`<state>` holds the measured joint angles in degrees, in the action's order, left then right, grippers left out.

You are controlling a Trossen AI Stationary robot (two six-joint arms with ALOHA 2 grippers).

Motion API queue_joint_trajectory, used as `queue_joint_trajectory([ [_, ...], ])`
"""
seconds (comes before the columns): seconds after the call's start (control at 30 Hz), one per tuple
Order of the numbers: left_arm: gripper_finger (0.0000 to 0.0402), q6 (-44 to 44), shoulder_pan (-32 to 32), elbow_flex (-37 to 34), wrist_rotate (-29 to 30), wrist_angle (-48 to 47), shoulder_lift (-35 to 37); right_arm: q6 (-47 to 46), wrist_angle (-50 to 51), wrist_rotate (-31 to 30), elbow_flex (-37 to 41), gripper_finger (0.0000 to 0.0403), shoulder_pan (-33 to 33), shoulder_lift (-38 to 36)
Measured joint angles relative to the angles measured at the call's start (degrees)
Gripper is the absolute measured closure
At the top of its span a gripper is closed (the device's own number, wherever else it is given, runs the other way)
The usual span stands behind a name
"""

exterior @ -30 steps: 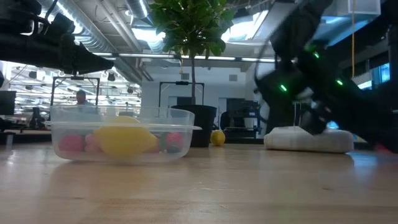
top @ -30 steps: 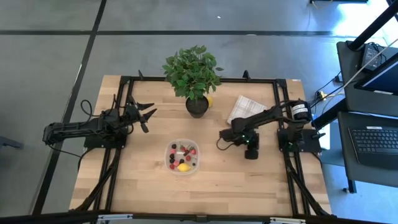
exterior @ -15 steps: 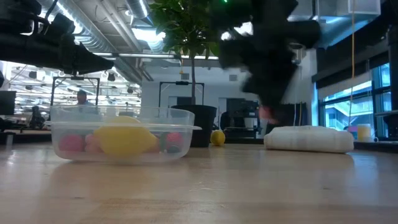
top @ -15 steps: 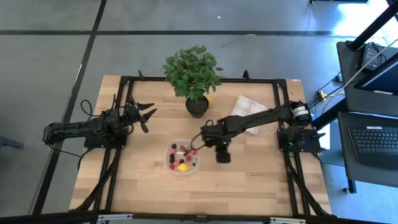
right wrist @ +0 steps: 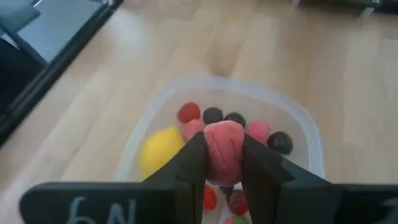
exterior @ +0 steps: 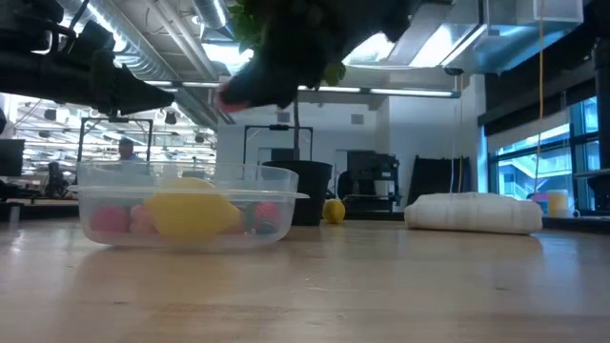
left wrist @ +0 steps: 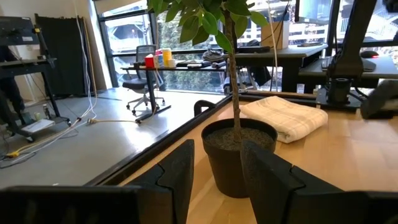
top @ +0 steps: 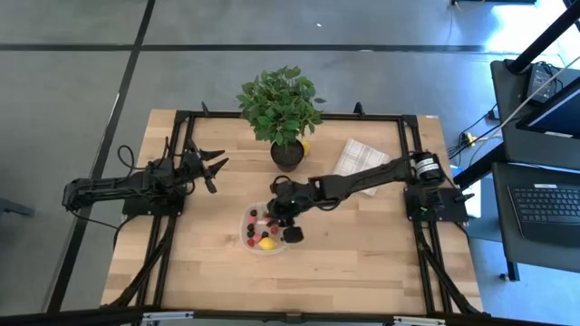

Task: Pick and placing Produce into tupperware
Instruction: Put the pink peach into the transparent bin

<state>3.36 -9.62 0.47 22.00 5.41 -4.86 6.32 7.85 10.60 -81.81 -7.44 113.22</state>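
The pale wooden table (top: 208, 263), edged by a black frame, carries a clear tupperware (top: 267, 227) of produce near its middle, a potted plant (top: 285, 116) toward the far edge with a small yellow fruit (exterior: 333, 211) just beside the pot, and a white checked folded cloth (top: 354, 158) near the plant.

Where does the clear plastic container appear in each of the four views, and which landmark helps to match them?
High view: container at table centre, partly under the right gripper.
Low view: container at left, a yellow lemon-like piece inside.
Left wrist view: not in it.
Right wrist view: container below the fingers, which hold a pink berry.
Shared landmark: the lemon-like piece.
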Motion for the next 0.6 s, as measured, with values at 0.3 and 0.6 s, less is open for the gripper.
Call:
queue_joint_trajectory([
  [0.3,0.0276,0.02,0.01,0.00,0.00,0.00,0.02,0.16,-7.81,-0.06,0.05,0.0319,0.17,8.01],
  [0.6,0.0276,0.04,0.00,0.00,0.00,-0.02,0.02,0.05,-7.62,-0.08,0.09,0.0319,0.21,10.09],
])
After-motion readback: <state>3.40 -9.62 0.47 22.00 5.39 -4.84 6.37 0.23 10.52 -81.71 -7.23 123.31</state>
